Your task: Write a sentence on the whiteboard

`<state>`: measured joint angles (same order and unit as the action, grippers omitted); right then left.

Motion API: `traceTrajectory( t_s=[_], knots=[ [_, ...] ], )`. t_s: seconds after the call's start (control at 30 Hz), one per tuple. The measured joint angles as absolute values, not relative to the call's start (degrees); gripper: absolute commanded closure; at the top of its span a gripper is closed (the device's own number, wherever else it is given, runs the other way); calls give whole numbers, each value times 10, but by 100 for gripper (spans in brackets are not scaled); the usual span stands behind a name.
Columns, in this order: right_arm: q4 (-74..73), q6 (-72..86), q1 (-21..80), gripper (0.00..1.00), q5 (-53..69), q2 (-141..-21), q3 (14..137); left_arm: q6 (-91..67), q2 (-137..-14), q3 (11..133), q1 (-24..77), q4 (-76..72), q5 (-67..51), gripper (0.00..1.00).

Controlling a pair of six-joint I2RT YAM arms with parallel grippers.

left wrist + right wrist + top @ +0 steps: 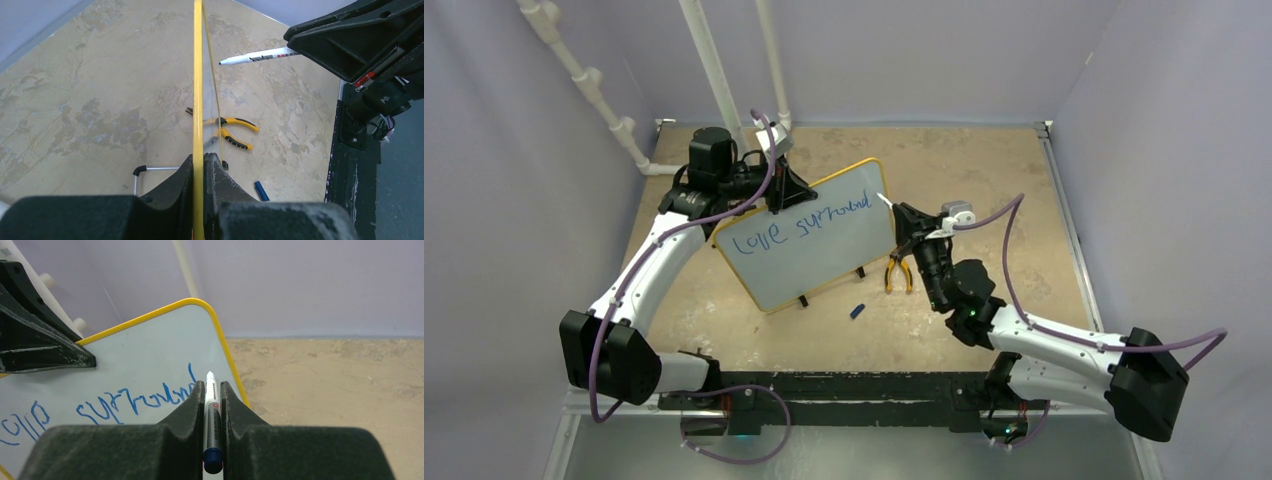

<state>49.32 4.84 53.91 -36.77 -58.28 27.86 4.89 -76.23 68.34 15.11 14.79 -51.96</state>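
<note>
Whiteboard (814, 268), rectangular and pale grey-white with a thin yellow-orange rounded-corner frame, stands left of centre on the mottled tan counter (984, 190). It is turned at an angle, with its small black feet at the lower edge. On its face is the sentence (799, 222), thin blue cursive in a single line that reads roughly "love surround". The last letters end close to the right-hand frame.

My left end effector (200, 161) is closed narrow on the upper edge of the whiteboard. The yellow frame is pinched between the two black fingers (175, 182).

My right end effector (212, 390) is clamped on a slim white marker with a dark blue end (211, 407), which lies in the groove between the fingers. The marker's white tip points at the board's upper right area, just beside the final stroke of the writing. I cannot tell whether the tip touches the surface.

On the counter in front of the board's right corner lie yellow-handled pliers with black grips (898, 272). A small blue cap (857, 311) lies nearer to my bases, apart from the pliers.
</note>
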Motion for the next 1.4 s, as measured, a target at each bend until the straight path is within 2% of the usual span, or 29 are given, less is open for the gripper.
traceTrajectory(
  t_s=[0.93,1.4],
  knots=[
    [501,55,525,100,-335,-622,281,45,-763,683,151,147,-516,100],
    [484,65,525,100,-377,-622,281,45,-764,683,150,146,-515,100]
  ],
)
